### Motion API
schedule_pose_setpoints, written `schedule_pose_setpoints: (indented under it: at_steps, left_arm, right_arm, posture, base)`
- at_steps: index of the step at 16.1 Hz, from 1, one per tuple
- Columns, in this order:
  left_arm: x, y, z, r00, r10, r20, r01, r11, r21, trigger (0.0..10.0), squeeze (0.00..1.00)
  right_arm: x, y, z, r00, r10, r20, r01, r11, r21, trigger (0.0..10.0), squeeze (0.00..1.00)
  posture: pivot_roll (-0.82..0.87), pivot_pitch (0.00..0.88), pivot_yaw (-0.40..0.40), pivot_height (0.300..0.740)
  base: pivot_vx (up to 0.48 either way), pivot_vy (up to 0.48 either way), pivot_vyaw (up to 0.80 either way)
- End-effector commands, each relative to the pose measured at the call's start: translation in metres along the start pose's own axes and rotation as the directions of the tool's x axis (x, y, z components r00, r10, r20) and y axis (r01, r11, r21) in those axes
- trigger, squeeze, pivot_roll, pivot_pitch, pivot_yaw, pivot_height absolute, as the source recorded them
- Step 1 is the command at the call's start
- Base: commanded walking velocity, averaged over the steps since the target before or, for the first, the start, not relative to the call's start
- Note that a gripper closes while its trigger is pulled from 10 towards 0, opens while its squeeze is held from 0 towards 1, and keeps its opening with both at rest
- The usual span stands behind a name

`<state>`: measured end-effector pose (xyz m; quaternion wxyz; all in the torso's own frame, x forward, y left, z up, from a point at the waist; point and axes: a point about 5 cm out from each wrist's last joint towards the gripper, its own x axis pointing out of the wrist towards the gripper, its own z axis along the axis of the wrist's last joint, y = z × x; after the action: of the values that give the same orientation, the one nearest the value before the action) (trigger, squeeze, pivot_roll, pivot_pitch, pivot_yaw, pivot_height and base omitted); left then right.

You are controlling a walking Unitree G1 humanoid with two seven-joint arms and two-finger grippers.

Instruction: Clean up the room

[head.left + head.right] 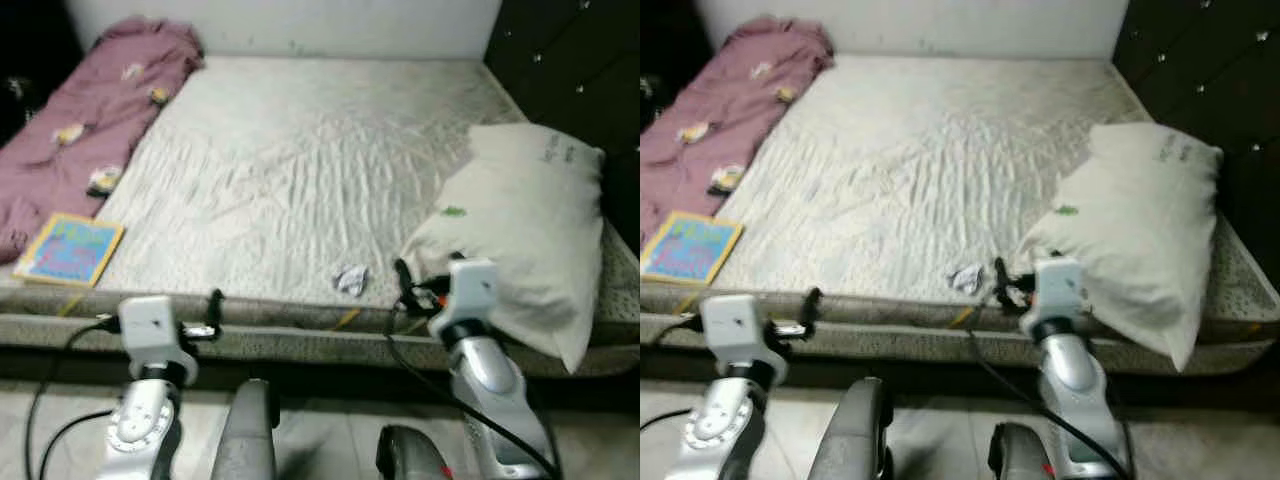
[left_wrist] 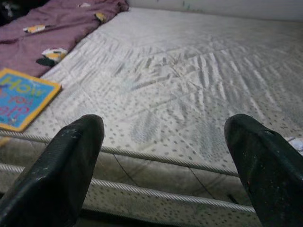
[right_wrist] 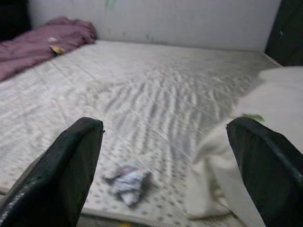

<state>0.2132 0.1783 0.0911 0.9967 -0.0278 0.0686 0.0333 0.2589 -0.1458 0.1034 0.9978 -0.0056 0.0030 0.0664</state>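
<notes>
Both pincers, left pincer (image 1: pixel 214 312) & right pincer (image 1: pixel 402 280), hover at the bed (image 1: pixel 300 170) front edge w/ fingers spread wide, holding nothing. Crumpled tissue (image 1: pixel 350 279) lies just beside right pincer, near pillow (image 1: pixel 520 230). Book (image 1: pixel 70 250) & purple blanket (image 1: pixel 80 120) lie on bed's left.

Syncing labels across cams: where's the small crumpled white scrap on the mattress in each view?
Left eye view: small crumpled white scrap near the mattress's front edge, left of the white pillow.
Right eye view: same spot, left of the pillow.
Left wrist view: a sliver at the frame edge.
Right wrist view: between the open right gripper's fingers.
Shared landmark: purple blanket.
</notes>
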Motion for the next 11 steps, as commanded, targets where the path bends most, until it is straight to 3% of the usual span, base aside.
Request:
schedule_pose_setpoints:
  at_steps: [1,6,11]
  left_arm:
    - [0.0026,-0.0029,0.0096,0.999,-0.017,0.038,0.017,1.000,0.001,10.0,0.00]
    - [-0.0001,-0.0034,0.0096,0.999,-0.035,0.037,0.035,0.999,-0.017,10.0,0.00]
    - [-0.0005,-0.0035,0.0094,0.999,-0.039,0.033,0.040,0.999,-0.021,10.0,0.00]
  right_arm:
    - [0.0010,-0.0021,0.0054,1.000,-0.003,0.018,0.003,1.000,-0.007,10.0,0.00]
    - [0.0009,0.0021,0.0054,0.999,0.036,0.014,-0.035,0.999,-0.035,10.0,0.00]
    - [0.0005,0.0030,0.0052,0.999,0.044,0.011,-0.043,0.998,-0.036,10.0,0.00]
  posture:
    - [0.03,0.055,-0.004,0.629]
    - [0.03,0.062,-0.004,0.629]
    - [0.03,0.066,-0.004,0.629]
  base:
    - [0.000,0.000,0.00]
    - [0.049,0.000,0.00]
    - [0.269,0.000,0.55]
